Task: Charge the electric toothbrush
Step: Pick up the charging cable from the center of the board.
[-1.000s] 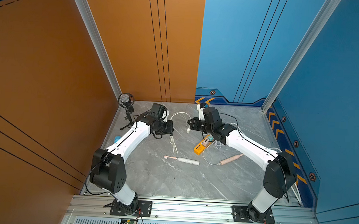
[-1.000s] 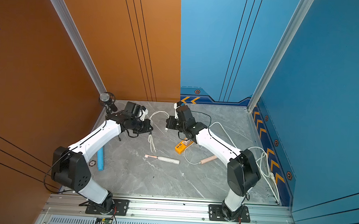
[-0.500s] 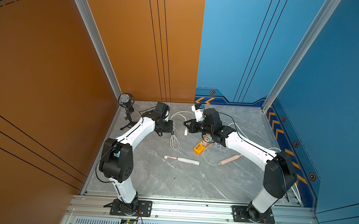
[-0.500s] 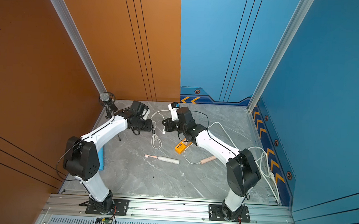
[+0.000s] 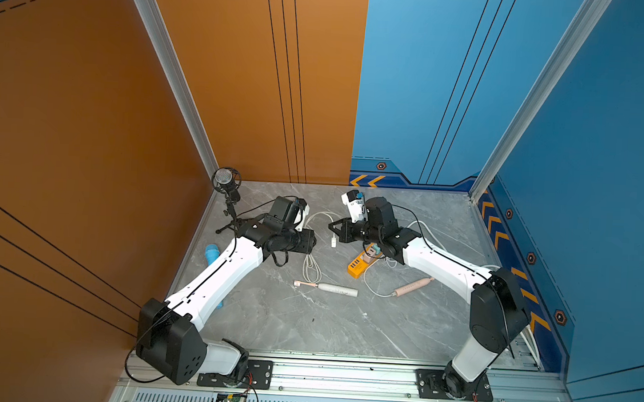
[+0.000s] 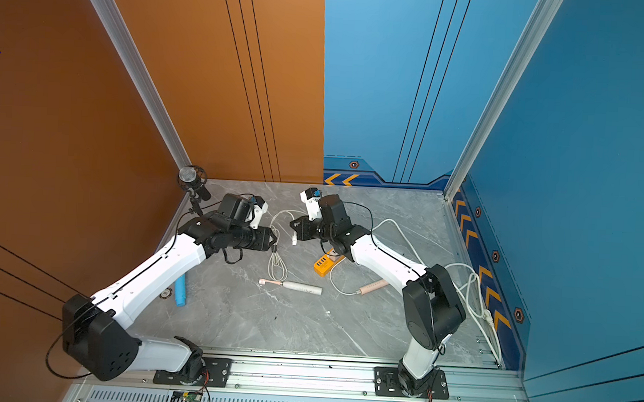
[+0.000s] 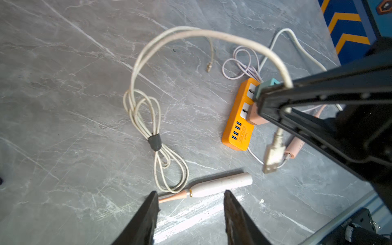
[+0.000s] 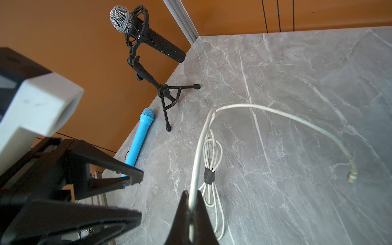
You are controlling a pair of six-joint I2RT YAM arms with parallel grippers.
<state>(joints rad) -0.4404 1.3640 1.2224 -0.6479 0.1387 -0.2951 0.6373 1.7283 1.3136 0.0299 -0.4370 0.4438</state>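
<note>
Left gripper (image 7: pixel 191 193) has just let go: a second ago its jaws were pinched together at the charging cable (image 8: pixel 200 148), now they're spread with nothing between them, and the arm sits a bit back from the cable. Right gripper (image 8: pixel 192 194) hasn't changed, still clamped on the cable just behind the USB plug (image 7: pixel 273 156), which dangles free below it. So it reads as a finished handover, with the plug end now on the right arm only. The tied bundle lies slack on the table (image 5: pixel 401 327) and the small connector (image 7: pixel 209 67) lies loose at the far end. The electric toothbrush (image 5: pixel 331 288) is untouched, flat near the table centre in both top views. From it the plug is at 12 o'clock, the orange power strip (image 5: pixel 360 262) around 1 to 2 o'clock and the left gripper at 11 o'clock. Nothing is plugged in yet at either end of this cable. My guess for what comes next: right takes the plug to the strip's blue USB ports (image 7: pixel 237 131), and the freed left goes for the toothbrush or the small connector
</note>
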